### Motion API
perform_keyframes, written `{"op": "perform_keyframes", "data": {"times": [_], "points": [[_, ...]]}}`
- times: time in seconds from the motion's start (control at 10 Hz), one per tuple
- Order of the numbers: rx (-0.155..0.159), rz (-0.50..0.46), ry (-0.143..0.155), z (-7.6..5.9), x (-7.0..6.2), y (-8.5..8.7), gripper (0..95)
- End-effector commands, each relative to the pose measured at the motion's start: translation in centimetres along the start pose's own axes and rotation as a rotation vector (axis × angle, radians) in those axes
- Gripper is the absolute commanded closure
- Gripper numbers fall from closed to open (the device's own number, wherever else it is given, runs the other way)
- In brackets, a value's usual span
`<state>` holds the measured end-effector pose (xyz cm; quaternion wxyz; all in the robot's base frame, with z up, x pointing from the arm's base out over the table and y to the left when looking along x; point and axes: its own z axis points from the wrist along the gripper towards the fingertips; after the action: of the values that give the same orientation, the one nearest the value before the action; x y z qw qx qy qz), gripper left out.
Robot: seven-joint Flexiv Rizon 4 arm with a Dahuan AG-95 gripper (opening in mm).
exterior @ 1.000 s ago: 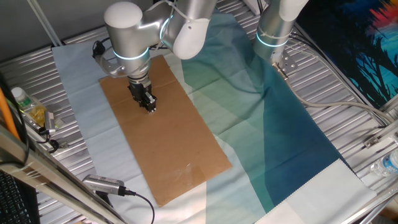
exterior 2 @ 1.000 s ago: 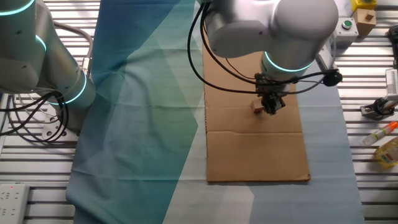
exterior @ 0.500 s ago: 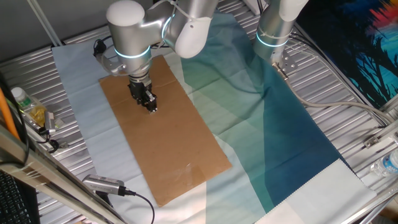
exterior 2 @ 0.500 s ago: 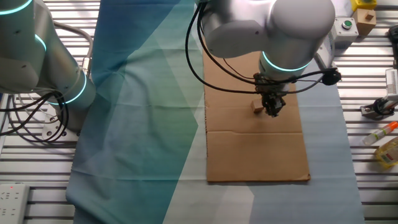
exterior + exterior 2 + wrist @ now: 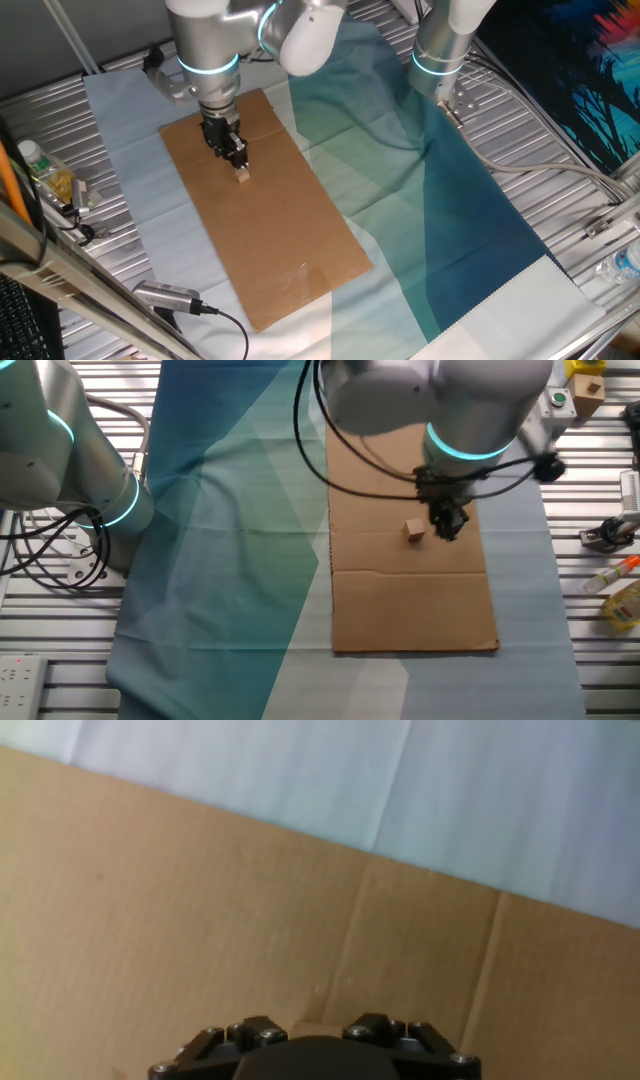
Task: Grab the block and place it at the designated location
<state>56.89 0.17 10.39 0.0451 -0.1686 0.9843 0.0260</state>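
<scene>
The block [image 5: 243, 176] is a small pale wooden cube resting on the brown cardboard sheet [image 5: 280, 240]. My gripper [image 5: 237, 160] hangs just above and behind it, jaws apart, holding nothing. In the other fixed view the block [image 5: 415, 531] sits free on the cardboard, just left of my gripper [image 5: 450, 530]. In the hand view a pale block top [image 5: 315, 1029] shows at the bottom edge between my two dark fingers [image 5: 245, 1032]. The black dot mark is not visible in any view.
A teal and blue cloth [image 5: 430, 200] covers the table to the right of the cardboard. A second arm [image 5: 445, 40] stands at the back. A bottle [image 5: 35, 165] and a cabled device [image 5: 170, 297] lie at the left; bottles [image 5: 620, 600] lie past the cardboard.
My gripper was down around the block; it has since lifted and drawn away, and the block stays on the cardboard, now uncovered.
</scene>
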Motion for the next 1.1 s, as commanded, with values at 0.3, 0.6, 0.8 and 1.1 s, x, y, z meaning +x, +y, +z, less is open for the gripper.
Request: {"op": "perform_keyframes", "data": {"times": [0.3,0.6,0.8,1.1], "points": [[0.027,0.051,0.017,-1.9,-3.8,1.5,57.0],[0.042,0.126,0.042,-2.5,-6.8,4.3,95.0],[0.031,0.18,0.08,-2.6,-7.8,6.4,95.0],[0.022,0.22,0.102,-1.4,-7.7,8.7,95.0]]}}
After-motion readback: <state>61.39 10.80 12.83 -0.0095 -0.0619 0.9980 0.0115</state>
